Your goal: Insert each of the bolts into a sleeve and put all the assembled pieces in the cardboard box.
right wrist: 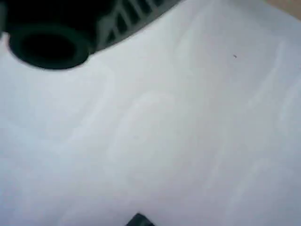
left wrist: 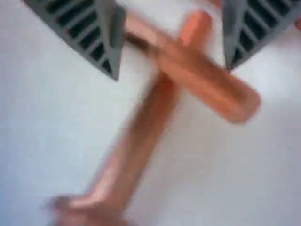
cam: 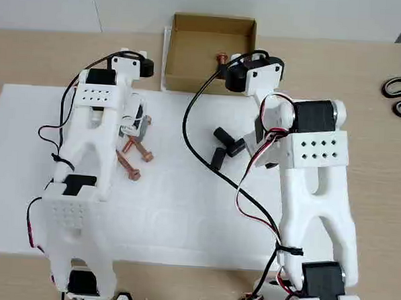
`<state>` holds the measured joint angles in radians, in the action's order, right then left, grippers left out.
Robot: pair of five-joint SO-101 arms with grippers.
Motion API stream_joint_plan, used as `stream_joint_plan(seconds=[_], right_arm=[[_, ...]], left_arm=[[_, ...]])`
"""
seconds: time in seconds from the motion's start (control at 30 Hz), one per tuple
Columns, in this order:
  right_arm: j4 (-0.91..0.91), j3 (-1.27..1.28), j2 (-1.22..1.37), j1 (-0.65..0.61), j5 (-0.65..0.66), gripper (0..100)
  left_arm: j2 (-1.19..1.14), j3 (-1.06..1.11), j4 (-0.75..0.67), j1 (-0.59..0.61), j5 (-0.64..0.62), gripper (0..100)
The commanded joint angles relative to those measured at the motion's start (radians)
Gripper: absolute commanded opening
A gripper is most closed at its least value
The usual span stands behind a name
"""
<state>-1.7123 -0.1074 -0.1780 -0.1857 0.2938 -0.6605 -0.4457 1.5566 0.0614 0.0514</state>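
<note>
Currently my left tool [left wrist: 170, 68] stands apart, straddling two crossed bolts [left wrist: 141, 136] on the white mat [left wrist: 42, 141]. For my right tool [right wrist: 122, 21] I cannot tell the state; its wrist view shows one sleeve [right wrist: 47, 44] close by. From above, sleeves [cam: 217, 157] lie mid-mat, the cardboard box [cam: 191, 75] beyond on the counter [cam: 44, 54].

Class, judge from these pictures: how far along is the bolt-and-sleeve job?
Done: perhaps one piece, a copper end showing in the cardboard box. In hand: the left pincer, open around one of the crossed bolts. Left: three black sleeves lie loose on the mat, unfilled.
</note>
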Motion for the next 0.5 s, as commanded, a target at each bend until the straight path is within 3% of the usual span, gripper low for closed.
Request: stream_joint_plan(seconds=[0.0,0.23,0.47], right_arm=[[-0.01,-0.005,-0.048,0.002,-0.012,4.6],[-0.01,-0.005,-0.048,0.002,-0.012,4.6],[-0.01,-0.005,-0.048,0.002,-0.012,4.6]], left_arm=[[0.037,-0.048,0.054,-0.005,0.094,13],[0.12,-0.191,0.186,-0.002,0.348,13],[0.109,-0.176,0.189,-0.003,0.393,13]])
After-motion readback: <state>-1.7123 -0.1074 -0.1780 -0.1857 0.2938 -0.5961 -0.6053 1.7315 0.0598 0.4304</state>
